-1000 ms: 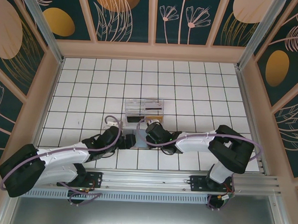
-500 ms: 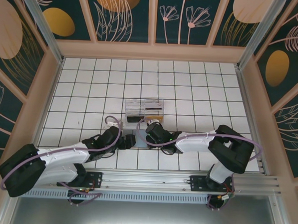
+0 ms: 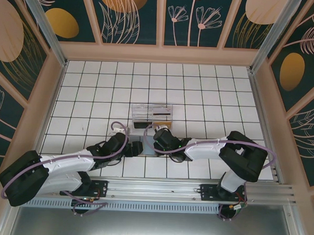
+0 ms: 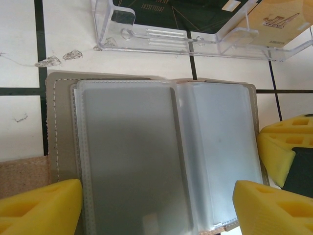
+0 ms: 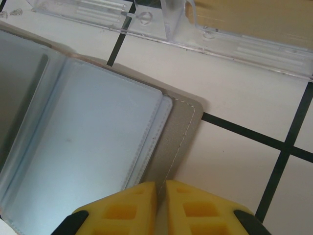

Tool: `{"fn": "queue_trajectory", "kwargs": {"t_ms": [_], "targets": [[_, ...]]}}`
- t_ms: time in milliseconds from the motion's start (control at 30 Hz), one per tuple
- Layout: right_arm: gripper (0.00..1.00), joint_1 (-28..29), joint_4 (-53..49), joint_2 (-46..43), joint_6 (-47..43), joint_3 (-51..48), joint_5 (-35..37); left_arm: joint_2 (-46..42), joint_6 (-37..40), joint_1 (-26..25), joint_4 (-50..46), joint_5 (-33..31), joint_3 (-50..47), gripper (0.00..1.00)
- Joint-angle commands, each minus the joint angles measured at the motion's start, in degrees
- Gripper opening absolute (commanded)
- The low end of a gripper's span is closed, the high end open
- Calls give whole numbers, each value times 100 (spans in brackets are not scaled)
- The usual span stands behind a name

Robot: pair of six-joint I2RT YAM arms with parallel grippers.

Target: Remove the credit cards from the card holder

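One grey folding card holder point(image 4: 161, 156) lies open mid-frame on the tiled table point(image 4: 19, 29). One clear plastic tray point(image 4: 161, 41) above it holds three cards (a dark card point(image 4: 166, 10), a tan card point(image 4: 279, 19), a pale card with a dark stripe). Left gripper point(image 4: 154, 210) jaws gape around the holder; right gripper point(image 5: 157, 200) jaws pinch its edge.

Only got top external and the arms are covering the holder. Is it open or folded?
Observer: Open flat. The left wrist view shows the card holder with its frosted sleeves facing up.
Operator: Right gripper on it?
Observer: Yes. In the right wrist view the right gripper is shut and appears to pinch the edge of the holder's cover.
Operator: And the left?
Observer: The left gripper is open wide, straddling the holder's near end without closing on it.
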Motion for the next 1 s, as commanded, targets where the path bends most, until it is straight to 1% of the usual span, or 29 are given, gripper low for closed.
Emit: {"fn": "queue_trajectory", "kwargs": {"t_ms": [0,167,267,533,867,967], "targets": [[16,64,-185,246,95,5,-62,-98,51,-12,51,210,14,81],[16,64,-186,239,96,-3,-60,-379,-11,-8,-205,-111,24,82],[16,64,-185,236,91,-3,-57,-457,-27,-8,-180,-83,-3,81],[16,71,-203,241,87,15,-60,-186,-18,-9,-102,-11,10,79],[16,73,-190,258,89,24,-51,-51,130,-11,480,609,-47,78],[16,73,-185,258,96,7,-45,-83,141,-10,508,638,-56,78]]}}
